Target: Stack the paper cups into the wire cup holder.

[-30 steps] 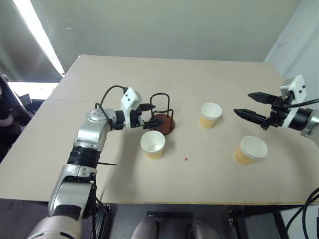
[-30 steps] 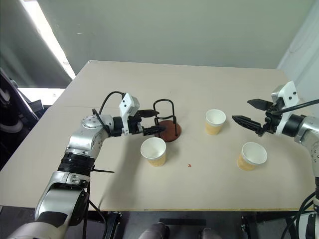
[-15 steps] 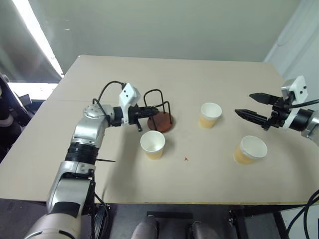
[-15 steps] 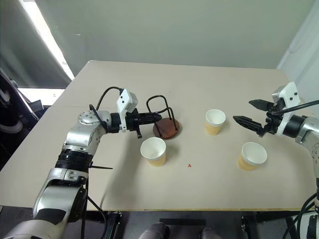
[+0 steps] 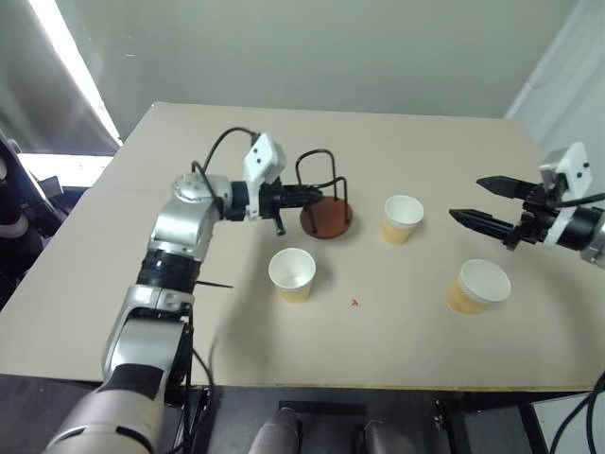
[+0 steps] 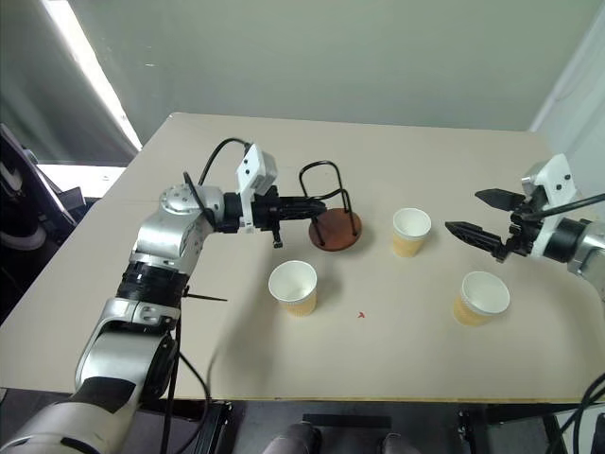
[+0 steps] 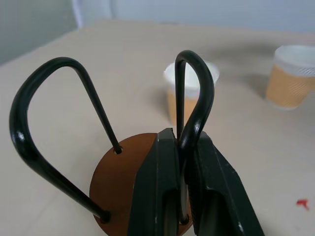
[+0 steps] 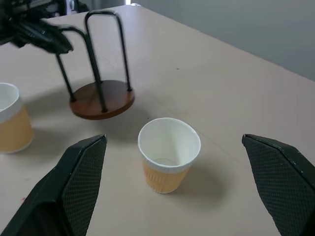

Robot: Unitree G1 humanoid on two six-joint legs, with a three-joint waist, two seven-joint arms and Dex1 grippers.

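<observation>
We are extending the left arm across toward the right, its gripper point(image 5: 317, 196) pointing nearly level with both fingers point(image 7: 160, 191) pressing together on a wire loop of the holder point(image 5: 324, 196). We are holding the right arm out at the right, its gripper point(image 5: 473, 201) pointing leftward, fingers standing wide apart, gripping nothing.

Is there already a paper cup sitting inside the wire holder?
No, the wire holder stands empty on its brown base, and all three cups sit apart on the table.
</observation>
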